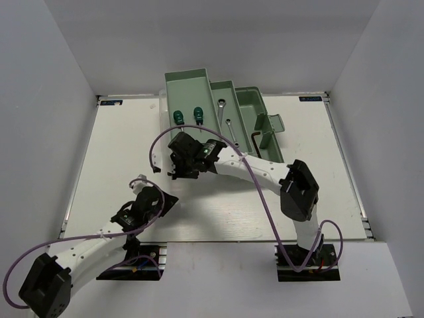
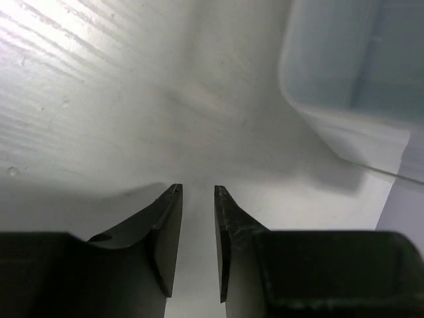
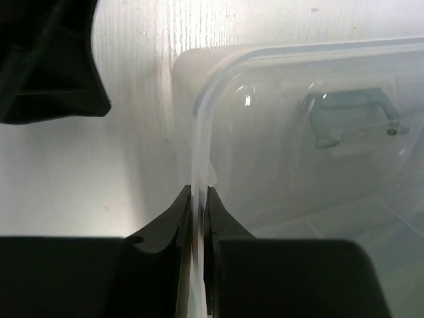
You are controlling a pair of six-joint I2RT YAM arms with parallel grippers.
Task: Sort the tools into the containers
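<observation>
My right end effector (image 3: 197, 192) pinches the translucent lid (image 3: 298, 159) by its rim; my left end effector (image 2: 197, 189) hangs half-spread, empty. With the tools (image 1: 177, 117) trayed, swinging it shut seems next.

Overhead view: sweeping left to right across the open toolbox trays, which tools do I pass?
Green-handled screwdriver → second green-handled screwdriver → silver wrench → second silver wrench → dark hex key.

Pale green toolbox (image 1: 189, 93), white table (image 1: 119, 165)
</observation>
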